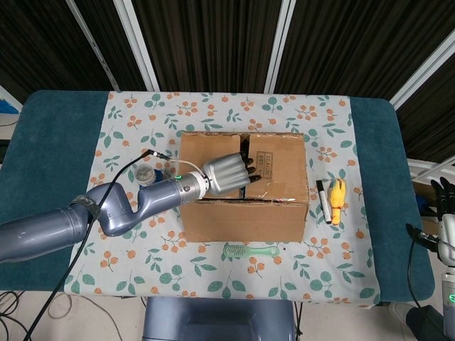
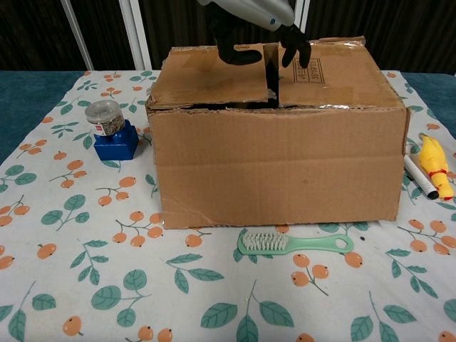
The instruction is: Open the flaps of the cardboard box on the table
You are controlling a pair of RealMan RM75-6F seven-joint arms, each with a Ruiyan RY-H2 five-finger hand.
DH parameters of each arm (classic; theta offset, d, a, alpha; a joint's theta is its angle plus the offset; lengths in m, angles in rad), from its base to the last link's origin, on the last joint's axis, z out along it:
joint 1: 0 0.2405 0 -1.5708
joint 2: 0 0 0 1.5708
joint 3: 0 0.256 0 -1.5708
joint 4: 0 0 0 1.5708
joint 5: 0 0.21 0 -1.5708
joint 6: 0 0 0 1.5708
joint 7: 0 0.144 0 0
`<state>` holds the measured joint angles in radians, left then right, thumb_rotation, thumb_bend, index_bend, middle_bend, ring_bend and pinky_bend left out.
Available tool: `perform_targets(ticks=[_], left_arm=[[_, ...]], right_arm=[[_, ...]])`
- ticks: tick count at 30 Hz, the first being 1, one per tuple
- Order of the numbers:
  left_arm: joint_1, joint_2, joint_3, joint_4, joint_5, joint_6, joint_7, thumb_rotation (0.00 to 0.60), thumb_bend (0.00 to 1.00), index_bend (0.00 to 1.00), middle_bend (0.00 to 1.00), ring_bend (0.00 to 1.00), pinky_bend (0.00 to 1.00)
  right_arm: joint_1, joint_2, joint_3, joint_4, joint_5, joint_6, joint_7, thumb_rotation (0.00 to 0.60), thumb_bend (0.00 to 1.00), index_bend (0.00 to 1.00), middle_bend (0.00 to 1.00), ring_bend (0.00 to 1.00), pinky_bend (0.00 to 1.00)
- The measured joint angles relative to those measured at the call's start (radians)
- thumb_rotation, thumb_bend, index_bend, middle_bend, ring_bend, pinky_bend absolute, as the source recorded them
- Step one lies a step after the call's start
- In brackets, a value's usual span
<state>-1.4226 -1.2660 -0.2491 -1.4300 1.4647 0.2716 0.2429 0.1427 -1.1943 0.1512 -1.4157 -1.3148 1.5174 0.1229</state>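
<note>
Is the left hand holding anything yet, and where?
Nothing is clearly held. The left hand sits over the seam between the cardboard box's closed top flaps, fingertips curled down there.
</note>
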Motion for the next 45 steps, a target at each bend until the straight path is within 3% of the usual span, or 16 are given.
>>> perform_targets(ticks=[24,38,45], left_arm=[[-0.035,-0.036,0.083,0.029,-0.003,0.039,-0.036,0.6,0.67,0.21,0.34,0.24,0.3],[-0.05,-0.015,0.088,0.025,-0.004,0.068,-0.048,0.6,0.69,0.31,0.48,0.34,0.38],[-0.058,0.029,0.084,0.005,-0.003,0.077,-0.048,0.6,0.69,0.32,0.5,0.36,0.39]], right_arm=[[-0.015,0.002,0.021,-0.013,-0.015,-0.018,-0.002,0.6,0.32,0.0,0.0,0.0,0.22],[-0.019,-0.001,0.027,-0.009,-0.03,-0.022,0.005,0.6,0.33,0.01,0.0,0.0,0.22],[-0.021,-0.002,0.031,-0.012,-0.032,-0.024,0.005,0.6,0.34,0.01,0.0,0.0,0.22]])
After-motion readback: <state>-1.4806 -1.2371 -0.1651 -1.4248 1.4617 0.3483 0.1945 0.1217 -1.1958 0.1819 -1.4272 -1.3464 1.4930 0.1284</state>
